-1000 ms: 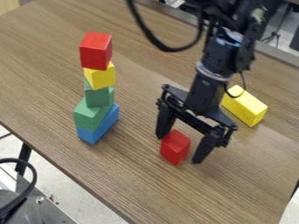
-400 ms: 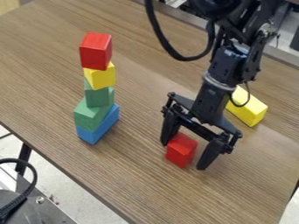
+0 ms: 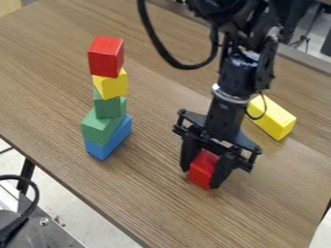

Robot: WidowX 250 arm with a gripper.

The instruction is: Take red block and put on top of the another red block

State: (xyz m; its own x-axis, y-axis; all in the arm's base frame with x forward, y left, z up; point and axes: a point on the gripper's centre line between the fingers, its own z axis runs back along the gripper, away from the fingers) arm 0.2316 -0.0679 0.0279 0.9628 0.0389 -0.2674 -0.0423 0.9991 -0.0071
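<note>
The gripper [image 3: 203, 177] hangs low over the table right of centre, its two fingers closed in on the sides of a small red block [image 3: 202, 170] at table level. The fingers cover part of that block's sides. To the left, another red block [image 3: 105, 56] forms the top of a tall stack, resting on a yellow block [image 3: 111, 85].
Below the stack's yellow block come a green block [image 3: 109, 106], a wider green block [image 3: 100, 127] and a blue block [image 3: 109, 144]. A longer yellow block [image 3: 271, 117] lies on the wooden table [image 3: 155, 193], behind and right of the gripper.
The gripper's fingers have come together around the small red block from a wide spread. That block has shifted slightly right and toward the camera. The stack has kept still.
</note>
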